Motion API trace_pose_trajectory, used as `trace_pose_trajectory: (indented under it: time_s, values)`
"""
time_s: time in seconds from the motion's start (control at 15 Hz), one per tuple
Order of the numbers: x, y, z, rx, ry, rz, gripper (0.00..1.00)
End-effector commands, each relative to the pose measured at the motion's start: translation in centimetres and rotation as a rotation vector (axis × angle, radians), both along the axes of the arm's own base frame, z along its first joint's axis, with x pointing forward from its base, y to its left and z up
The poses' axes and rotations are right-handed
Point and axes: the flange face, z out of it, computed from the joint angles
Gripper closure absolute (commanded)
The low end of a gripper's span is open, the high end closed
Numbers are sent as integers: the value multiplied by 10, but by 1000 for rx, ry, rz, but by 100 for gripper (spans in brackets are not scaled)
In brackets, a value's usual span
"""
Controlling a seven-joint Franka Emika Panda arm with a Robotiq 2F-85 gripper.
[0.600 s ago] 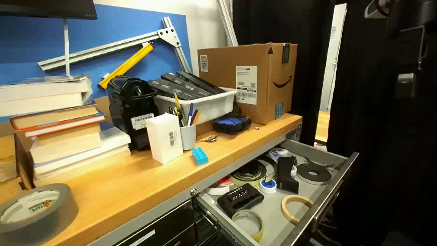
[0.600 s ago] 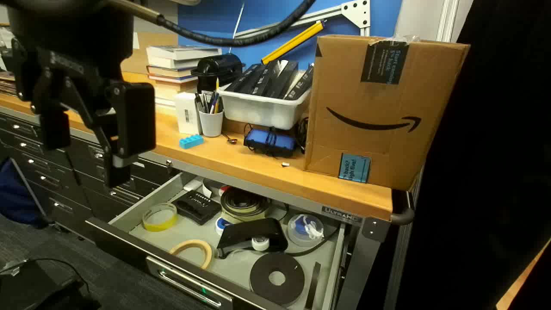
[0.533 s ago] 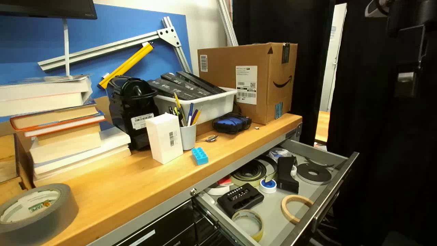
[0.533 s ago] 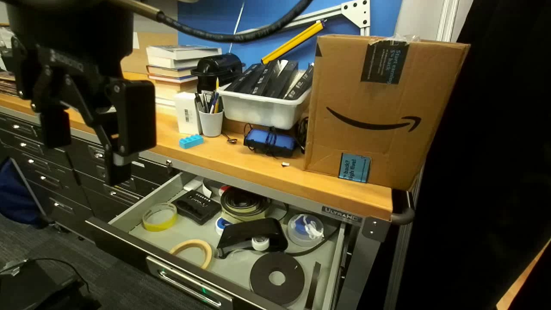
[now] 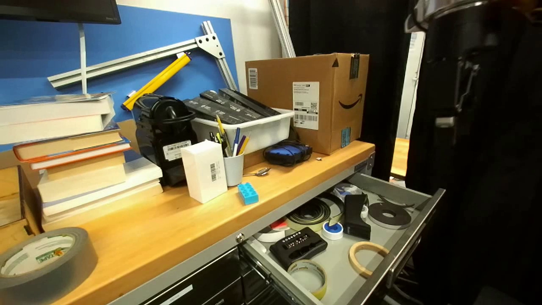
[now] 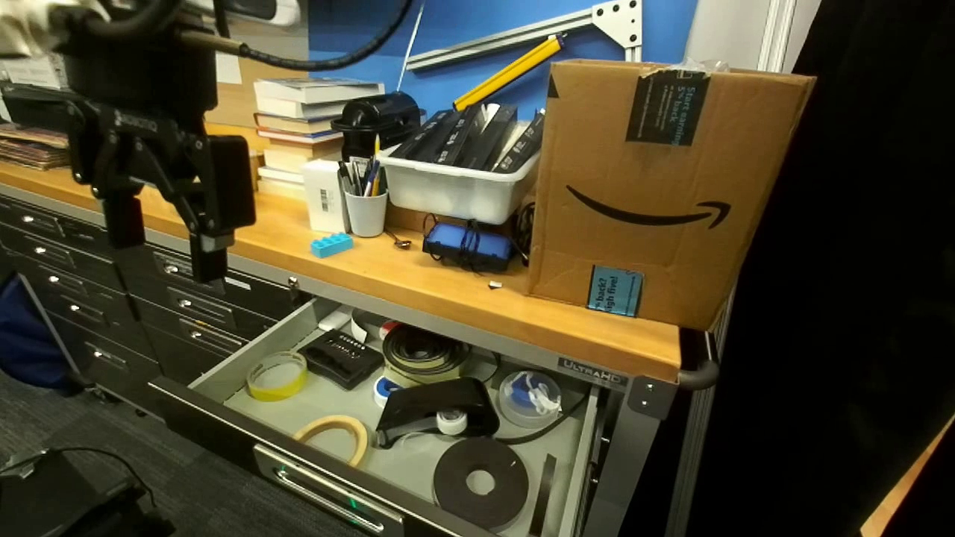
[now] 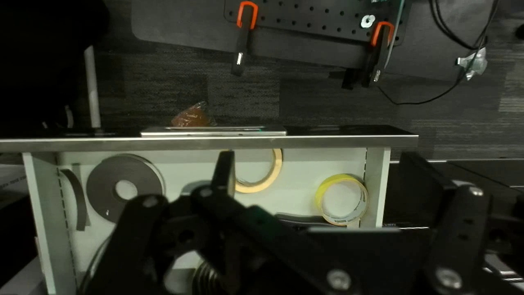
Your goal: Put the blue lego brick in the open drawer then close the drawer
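The brick (image 6: 332, 245) lies on the tabletop (image 6: 392, 267), higher than the open drawer (image 6: 403, 471). The end effector (image 6: 167, 257) hangs, jaws apart.

Drawer (image 7: 299, 180) fr. abv., all views

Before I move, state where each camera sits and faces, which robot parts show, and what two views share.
An exterior view: before the workbench, angled down at the open drawer; the gripper and part of the arm show upper left.
An exterior view: near the grey tape roll, looking along the workbench toward the cardboard box; the gripper shows upper right.
Wrist view: above the drawer, facing down, floor beyond; the gripper's parted fingers show.
Both exterior views show the blue lego brick.
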Motion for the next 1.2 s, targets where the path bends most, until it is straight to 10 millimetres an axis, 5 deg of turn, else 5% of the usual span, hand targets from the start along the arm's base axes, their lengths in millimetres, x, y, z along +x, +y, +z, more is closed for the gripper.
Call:
trace_pose_trajectory:
  time_s: [0.0,0.2,0.47,0.8,1.13]
  values:
    - [49,77,-29,-61,-49,27,0]
    - [100,129,-59,-60,-115,31,0]
    - [160,167,-99,-19,-154,35,0]
    - [216,185,-133,20,-150,19,0]
    - [245,199,-147,54,-119,4,0]
